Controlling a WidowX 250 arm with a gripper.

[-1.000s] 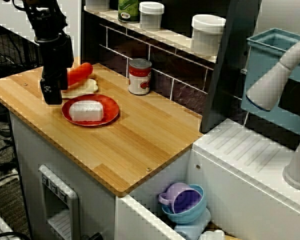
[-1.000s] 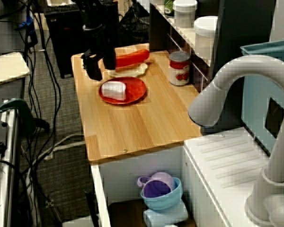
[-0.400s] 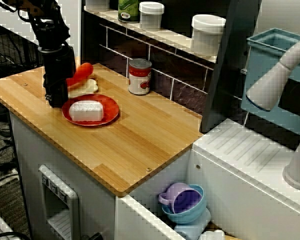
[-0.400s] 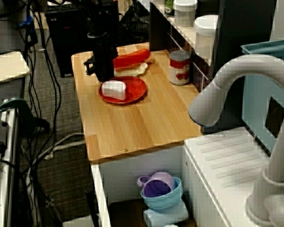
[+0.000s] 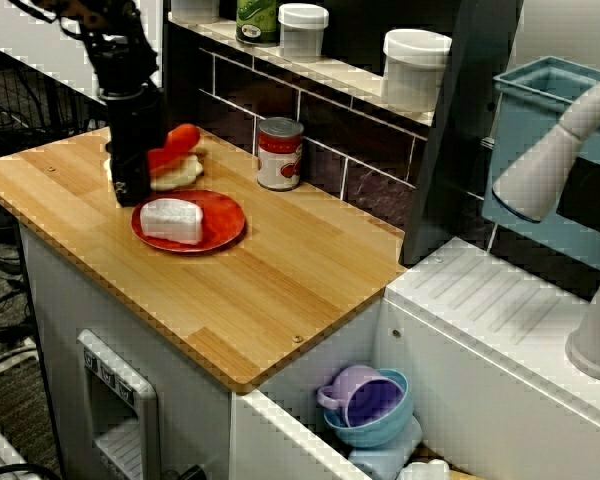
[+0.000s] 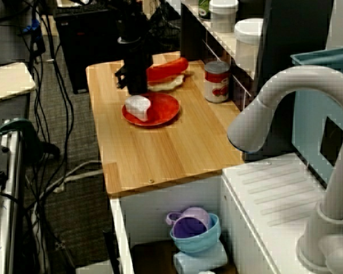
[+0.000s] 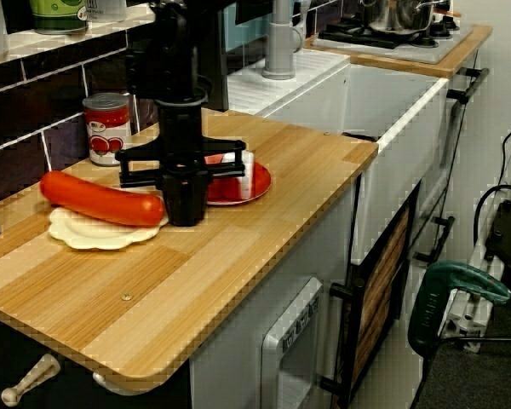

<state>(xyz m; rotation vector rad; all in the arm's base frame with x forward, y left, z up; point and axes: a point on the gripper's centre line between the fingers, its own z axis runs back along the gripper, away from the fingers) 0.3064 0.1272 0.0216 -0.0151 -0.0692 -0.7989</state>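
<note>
Two high oblique views, third low, seemingly opposite end; all share counter (image 5: 300, 270).

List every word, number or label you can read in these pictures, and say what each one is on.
No text can be read anywhere in these views.
Red and white label on the can: lettering too blurred to read.
Label on the green jar on the shelf: too small to read.
Marks on the control panel on the cabinet front: too small to read.
</note>
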